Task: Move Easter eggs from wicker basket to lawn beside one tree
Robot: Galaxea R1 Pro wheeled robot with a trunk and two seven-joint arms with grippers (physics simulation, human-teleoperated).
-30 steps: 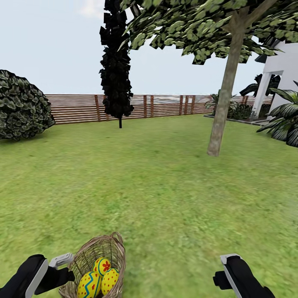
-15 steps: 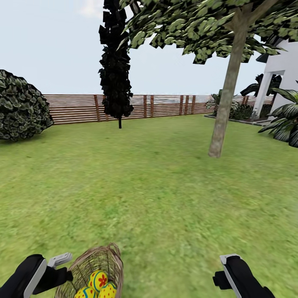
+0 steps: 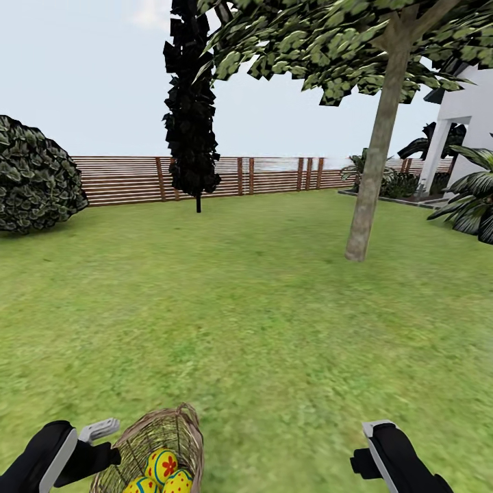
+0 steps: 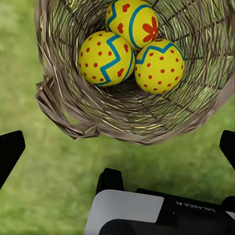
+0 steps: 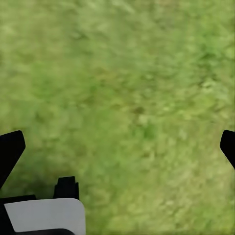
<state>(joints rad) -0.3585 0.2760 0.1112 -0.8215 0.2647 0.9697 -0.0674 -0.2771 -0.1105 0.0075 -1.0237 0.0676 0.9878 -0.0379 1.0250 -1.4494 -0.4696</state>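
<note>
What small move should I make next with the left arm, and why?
Probably ease the left gripper forward over the wicker basket and down toward the nearest egg. All three Easter eggs lie in the basket, the fingers stand wide open short of its rim holding nothing, and the tree is far across the lawn.

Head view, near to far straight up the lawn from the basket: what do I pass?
Wicker basket with the Easter eggs → open lawn → tree trunk, off to the right → dark cypress → wooden fence.
</note>
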